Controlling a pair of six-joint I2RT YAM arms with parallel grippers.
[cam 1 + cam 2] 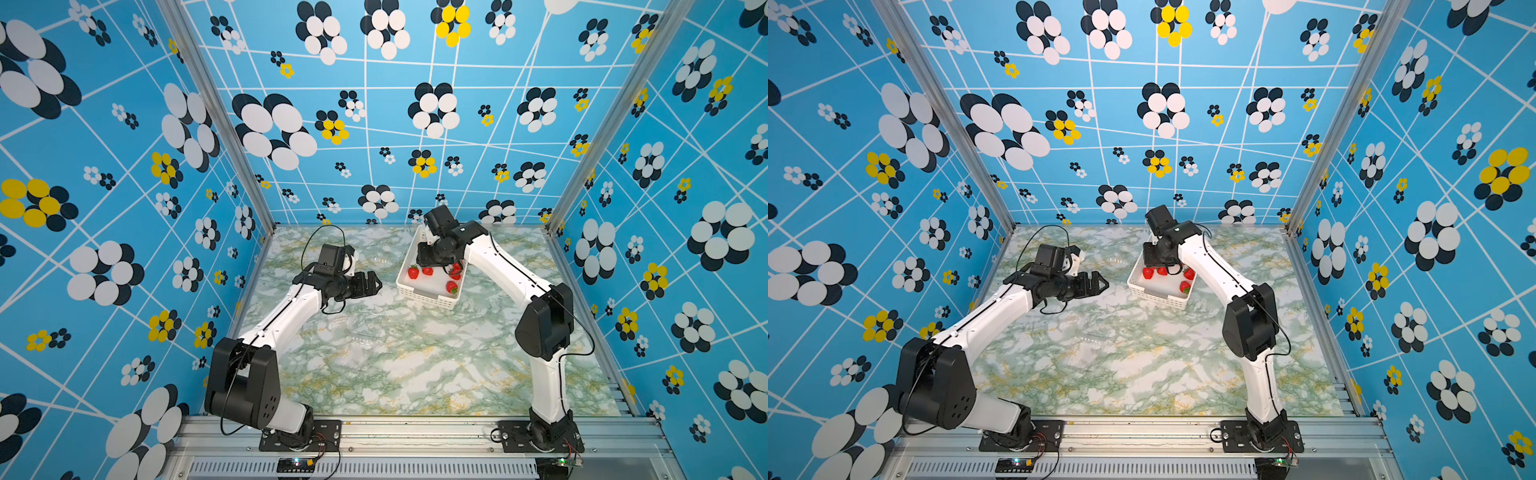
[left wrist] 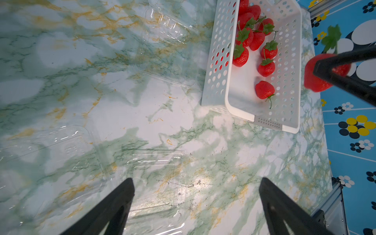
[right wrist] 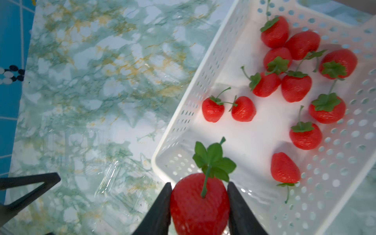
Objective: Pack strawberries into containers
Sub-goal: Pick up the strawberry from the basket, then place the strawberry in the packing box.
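Over basket [image 3: 184,126]: right gripper [image 3: 199,184] clamped on strawberry [image 3: 198,205].
Left gripper [image 2: 197,181]: fingers wide apart, empty.
Risk: glossy strawberry may slip; clear container [image 2: 154,161] easily missed.

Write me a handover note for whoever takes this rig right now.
Left claw: open, empty, above the table near the clear containers.
Right claw: shut on one strawberry, at the white basket's edge.
About eleven strawberries lie loose in the basket.
Done: nothing packed; the containers in view look empty.
To do: drop this berry into a container, then pack the rest.
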